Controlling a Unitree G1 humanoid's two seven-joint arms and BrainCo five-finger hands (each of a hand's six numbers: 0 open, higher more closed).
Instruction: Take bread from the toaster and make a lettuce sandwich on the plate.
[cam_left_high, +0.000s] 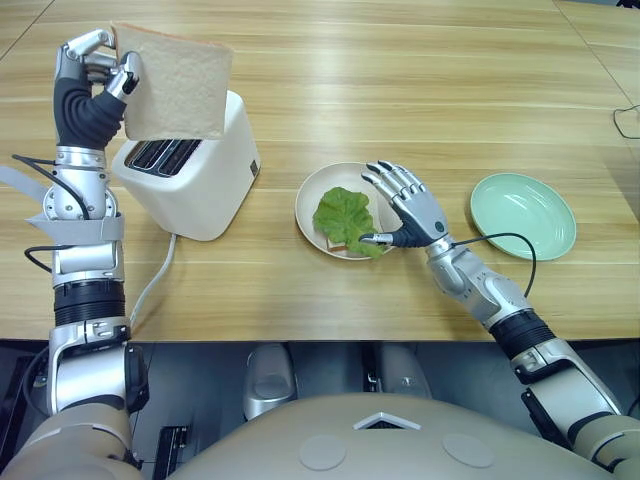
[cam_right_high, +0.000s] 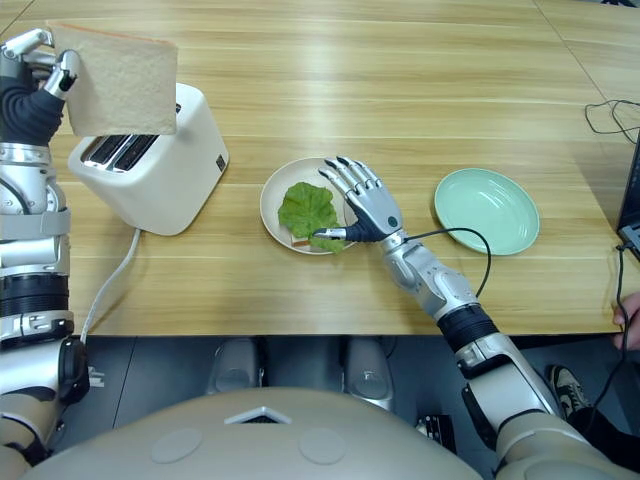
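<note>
My left hand (cam_left_high: 98, 62) is shut on a slice of bread (cam_left_high: 176, 82), holding it upright just above the slots of the white toaster (cam_left_high: 200, 170) at the left of the table. On the cream plate (cam_left_high: 312, 192) in the middle lies a green lettuce leaf (cam_left_high: 345, 215) over another bread slice, whose edge peeks out at the front. My right hand (cam_left_high: 408, 200) hovers open over the plate's right rim, its thumb above the leaf's front edge.
An empty pale green plate (cam_left_high: 523, 215) sits to the right of my right hand. The toaster's white cord (cam_left_high: 150, 285) runs off the front table edge. A black cable (cam_left_high: 628, 120) lies at the far right edge.
</note>
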